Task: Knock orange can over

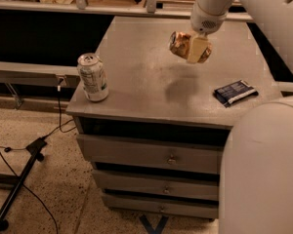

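Observation:
The orange can has an orange-gold body and lies tilted on its side in the air above the middle of the grey drawer cabinet's top. My gripper is opening around it, with one pale finger across the can's middle. The arm comes down from the upper right. A dark shadow lies on the cabinet top just below the can. The can's middle is hidden behind the finger.
A white-and-green can stands upright at the cabinet's front left corner. A dark blue packet lies near the right edge. My pale body fills the lower right. A black stand and cables lie on the floor at left.

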Tool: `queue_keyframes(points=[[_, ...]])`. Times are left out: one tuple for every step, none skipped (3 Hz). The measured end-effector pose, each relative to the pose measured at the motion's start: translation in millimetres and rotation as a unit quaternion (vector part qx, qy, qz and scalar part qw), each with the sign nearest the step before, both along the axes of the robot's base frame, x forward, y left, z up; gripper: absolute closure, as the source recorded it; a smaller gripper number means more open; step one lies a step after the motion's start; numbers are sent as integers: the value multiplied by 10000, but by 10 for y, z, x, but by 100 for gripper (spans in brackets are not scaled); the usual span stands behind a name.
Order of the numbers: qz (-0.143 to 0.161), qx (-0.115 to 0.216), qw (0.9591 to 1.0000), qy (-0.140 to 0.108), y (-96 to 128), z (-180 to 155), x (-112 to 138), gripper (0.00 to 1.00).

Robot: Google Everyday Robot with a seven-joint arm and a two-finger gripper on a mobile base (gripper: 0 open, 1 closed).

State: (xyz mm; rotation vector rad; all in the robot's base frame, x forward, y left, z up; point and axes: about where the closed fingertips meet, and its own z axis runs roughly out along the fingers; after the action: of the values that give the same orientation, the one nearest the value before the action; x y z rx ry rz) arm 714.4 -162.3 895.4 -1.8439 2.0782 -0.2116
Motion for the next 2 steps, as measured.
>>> queue_keyframes(points=[[82, -187, 9983, 543, 40, -239, -123, 36], [87, -204, 9979, 606, 41, -278, -135, 12]])
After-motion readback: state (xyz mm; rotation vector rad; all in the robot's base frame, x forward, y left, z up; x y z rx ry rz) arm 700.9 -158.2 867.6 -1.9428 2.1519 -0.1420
